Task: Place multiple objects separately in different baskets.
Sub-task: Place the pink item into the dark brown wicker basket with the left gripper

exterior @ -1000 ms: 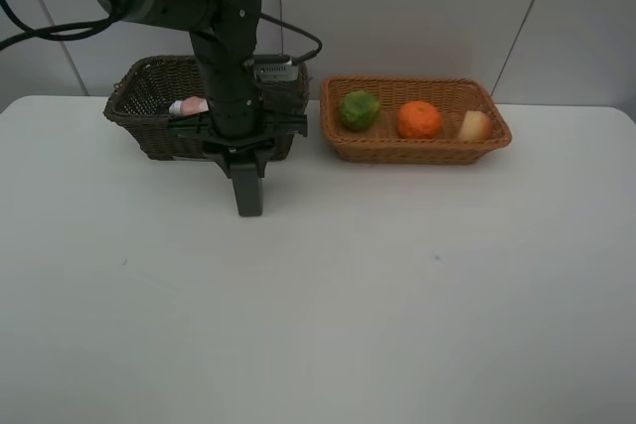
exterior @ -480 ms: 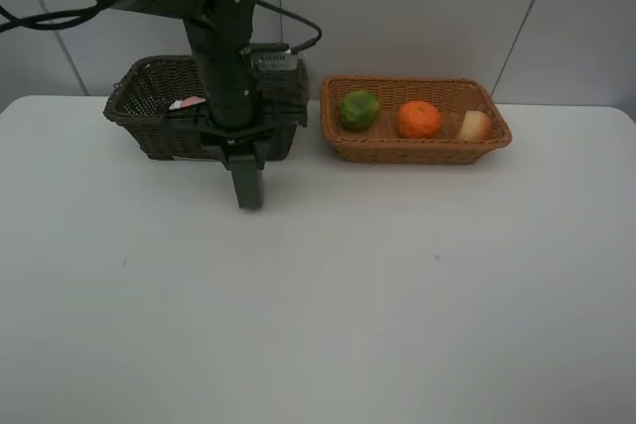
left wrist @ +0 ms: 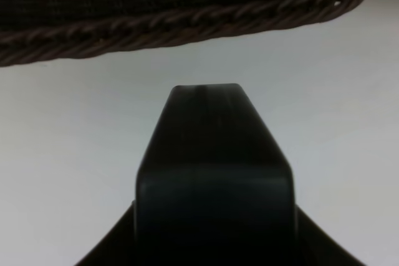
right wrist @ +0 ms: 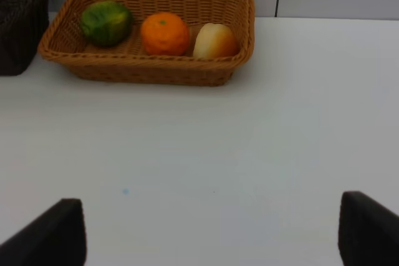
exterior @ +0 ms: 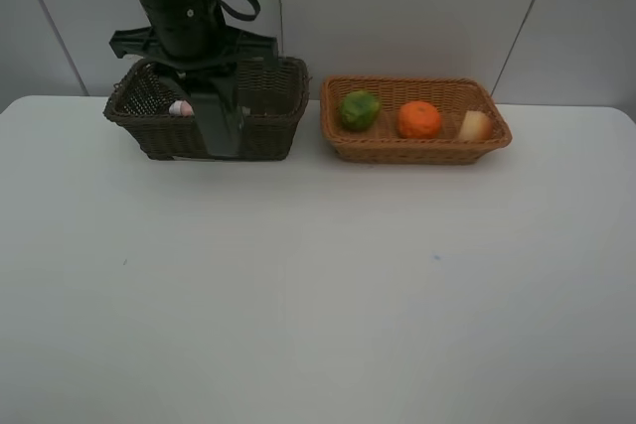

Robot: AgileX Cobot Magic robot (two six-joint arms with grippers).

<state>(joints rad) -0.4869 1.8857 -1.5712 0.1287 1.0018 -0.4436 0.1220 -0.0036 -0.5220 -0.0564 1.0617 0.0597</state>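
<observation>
At the back of the white table (exterior: 318,295), around 11 o'clock from where I'm standing, the left arm is towering over the dark brown basket (exterior: 260,111). The left gripper (exterior: 217,111) is pointing down at a slant and clamping the dark green bottle (exterior: 223,138), which is hanging against the basket's near wall. From the left wrist camera the bottle (left wrist: 212,154) is filling the middle of the picture, its tapered end aiming at bare table just short of the braided rim (left wrist: 187,26). So it is sitting on the 6 o'clock side of that wall, not inside. I can't tell whether it is brushing the wicker. Inside the dark basket, towards its 9 o'clock end, the small pink bottle (exterior: 181,107) is peeking out beside the arm.

Over at 1 o'clock, the light tan basket (exterior: 417,151) is lying just beside the dark one, a narrow gap between them. Three fruits are sitting in a row in it, none touching. The green lime-like fruit (exterior: 359,109) is at the 9 o'clock end and the orange mandarin (exterior: 419,119) in the middle. The third round fruit (exterior: 475,125) is at the 3 o'clock end, looking pale yellow with a reddish blush.

The right gripper (right wrist: 212,235) is staying out of the high camera's picture. Its own wrist camera is showing its two dark fingers (right wrist: 53,232) spread wide with nothing between them, facing the tan basket across empty table.
</observation>
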